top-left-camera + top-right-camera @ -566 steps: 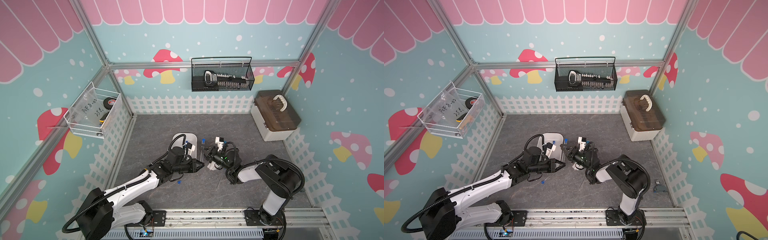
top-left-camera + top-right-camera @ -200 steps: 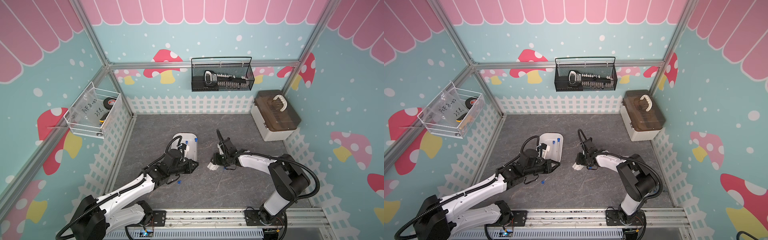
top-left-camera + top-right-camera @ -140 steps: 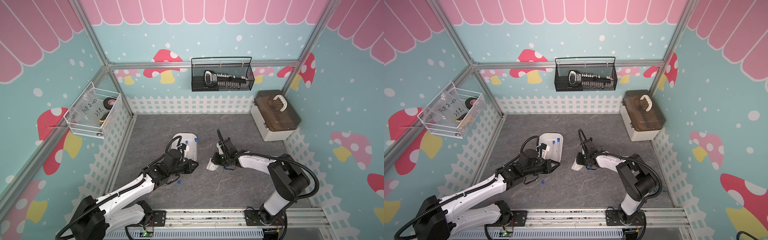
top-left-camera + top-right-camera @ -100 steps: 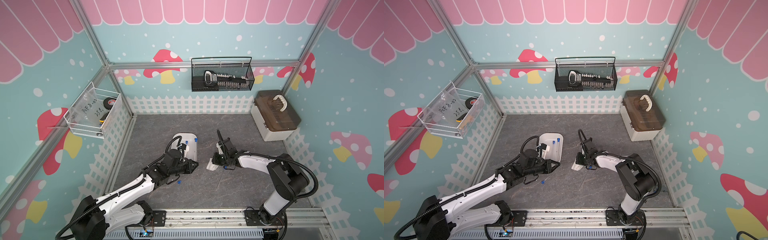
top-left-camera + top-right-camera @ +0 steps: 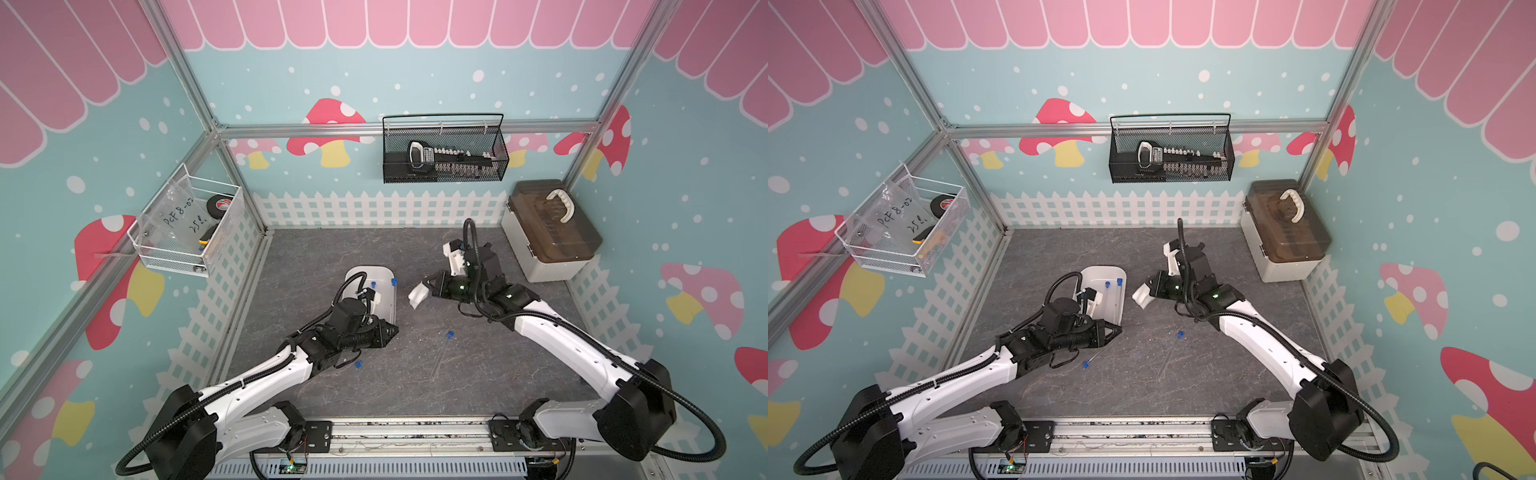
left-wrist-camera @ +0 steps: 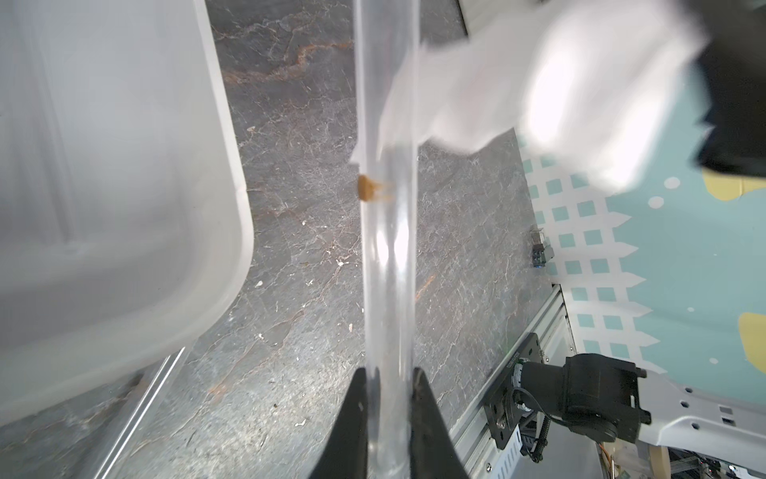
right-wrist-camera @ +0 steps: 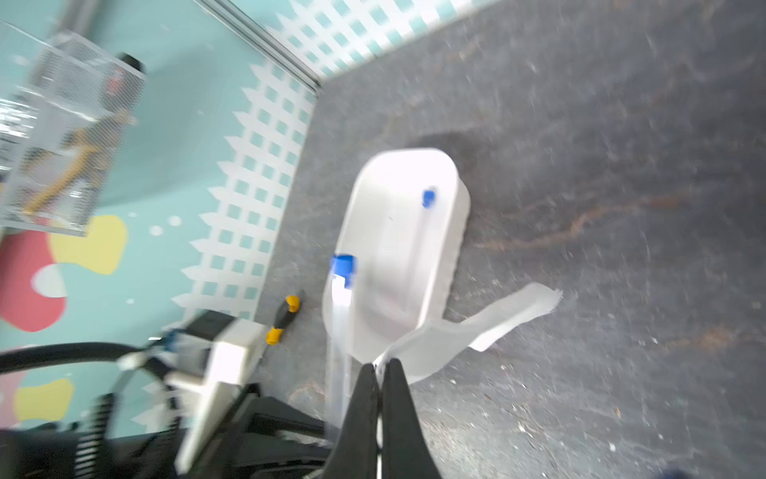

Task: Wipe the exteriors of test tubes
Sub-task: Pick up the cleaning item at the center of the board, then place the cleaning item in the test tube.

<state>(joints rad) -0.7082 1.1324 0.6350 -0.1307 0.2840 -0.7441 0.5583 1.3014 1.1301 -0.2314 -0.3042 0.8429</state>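
Raised off the bench (image 5: 374, 395), right gripper (image 5: 434, 286) now pinches the white cloth (image 5: 417, 295); left gripper (image 6: 388, 375) clamps a clear test tube (image 6: 387, 269).

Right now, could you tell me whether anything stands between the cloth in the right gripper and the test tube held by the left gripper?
Nothing visible does. The right gripper, shut on the white cloth, is beside the test tube that the left gripper clamps; in both top views only bare mat shows between them.
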